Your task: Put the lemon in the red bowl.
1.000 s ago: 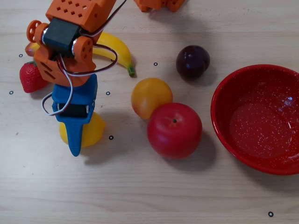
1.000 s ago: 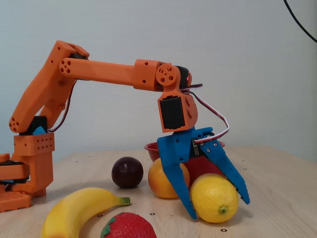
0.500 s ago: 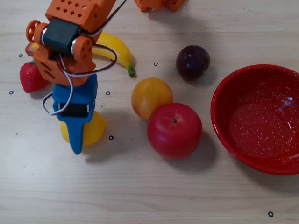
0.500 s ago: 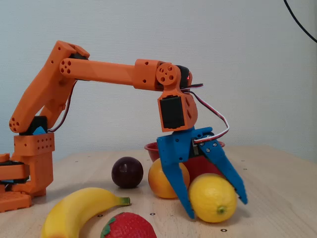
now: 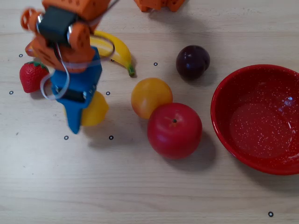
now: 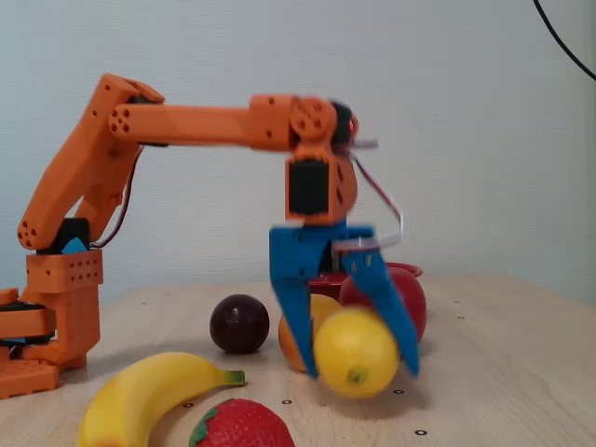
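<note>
My blue gripper (image 5: 80, 120) is shut on the yellow lemon (image 5: 96, 110), at the left of the overhead view. In the fixed view the lemon (image 6: 356, 352) hangs just above the table between the two blue fingers (image 6: 294, 312), with its shadow on the wood below; the gripper (image 6: 361, 368) and arm are motion-blurred. The red bowl (image 5: 259, 119) stands empty at the right edge of the overhead view, well away from the lemon. In the fixed view the bowl is almost wholly hidden behind the gripper and the apple.
A red apple (image 5: 174, 129) and an orange fruit (image 5: 151, 97) lie touching between the lemon and the bowl. A dark plum (image 5: 192, 61) sits farther back. A banana (image 5: 117, 49) and a strawberry (image 5: 32, 76) lie by the arm. The arm's base (image 6: 56, 317) stands left in the fixed view.
The gripper has risen with the lemon, which has left the table. In the fixed view it has swung left; in the overhead view it has shifted toward the top.
</note>
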Robot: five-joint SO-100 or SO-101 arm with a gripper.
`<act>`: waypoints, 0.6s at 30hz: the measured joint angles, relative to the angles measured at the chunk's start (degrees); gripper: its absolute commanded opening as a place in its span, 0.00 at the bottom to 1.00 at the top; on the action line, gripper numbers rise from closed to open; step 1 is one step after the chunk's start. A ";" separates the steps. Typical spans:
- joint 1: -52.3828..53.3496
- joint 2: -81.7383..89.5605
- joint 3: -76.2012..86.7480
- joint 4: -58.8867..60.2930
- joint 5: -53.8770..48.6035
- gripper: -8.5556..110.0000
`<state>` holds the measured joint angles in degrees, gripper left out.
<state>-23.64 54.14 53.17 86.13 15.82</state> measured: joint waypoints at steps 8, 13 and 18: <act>2.46 16.00 0.00 4.31 -7.73 0.07; 8.88 25.31 2.02 5.71 -11.43 0.07; 15.56 34.89 10.02 5.27 -15.64 0.07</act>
<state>-8.09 89.03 63.19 91.41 0.18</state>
